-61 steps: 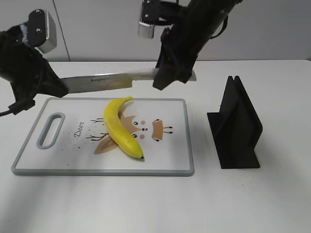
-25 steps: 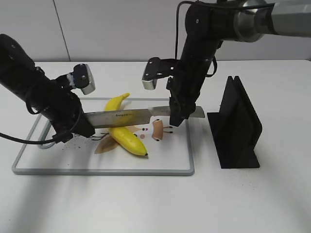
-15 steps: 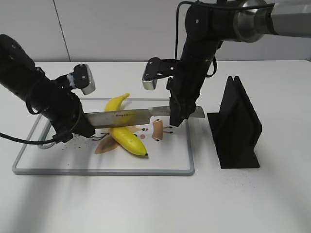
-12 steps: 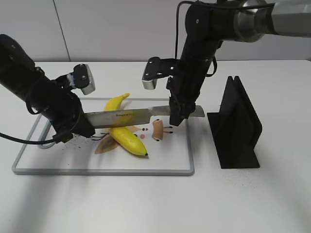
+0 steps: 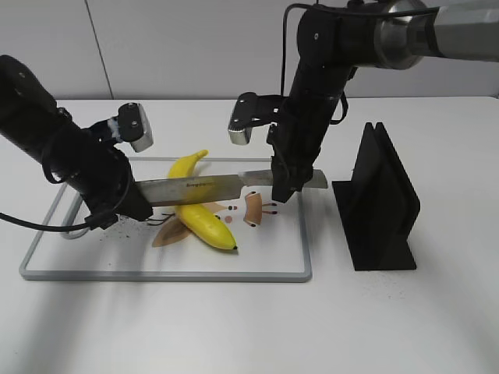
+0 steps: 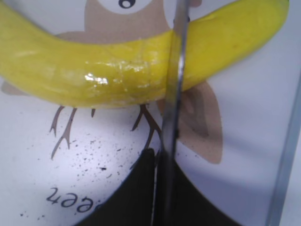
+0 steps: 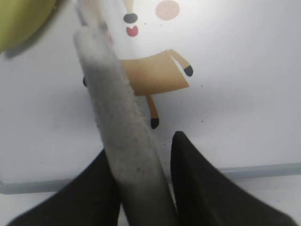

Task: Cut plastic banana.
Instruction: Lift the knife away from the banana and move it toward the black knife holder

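At the left of the exterior view we see the left gripper [image 5: 125, 204] low over the cutting board [image 5: 265, 257], clamped on the tip end of a long knife [image 5: 204, 188]; in the left wrist view its dark fingers [image 6: 136, 197] close on either side of the thin blade near the bottom of the frame. The knife runs across the middle of the exterior view, roughly level, and lies over the plastic banana [image 5: 204, 222], which rests on the board's printed deer drawing a little left of centre, its stem towards the back and its dark tip towards the front. In the left wrist view the blade edge crosses the banana [image 6: 94, 70] just right of centre and appears to touch or press its skin; we cannot tell whether it has gone in. Right of centre, the right gripper [image 5: 282, 187] holds the knife's pale handle [image 7: 122, 136], with a dark finger on each side of it in the right wrist view. Towards the right edge of the exterior view, off the board, stands a black knife stand [image 5: 380, 202] on the white table [image 5: 234, 327].
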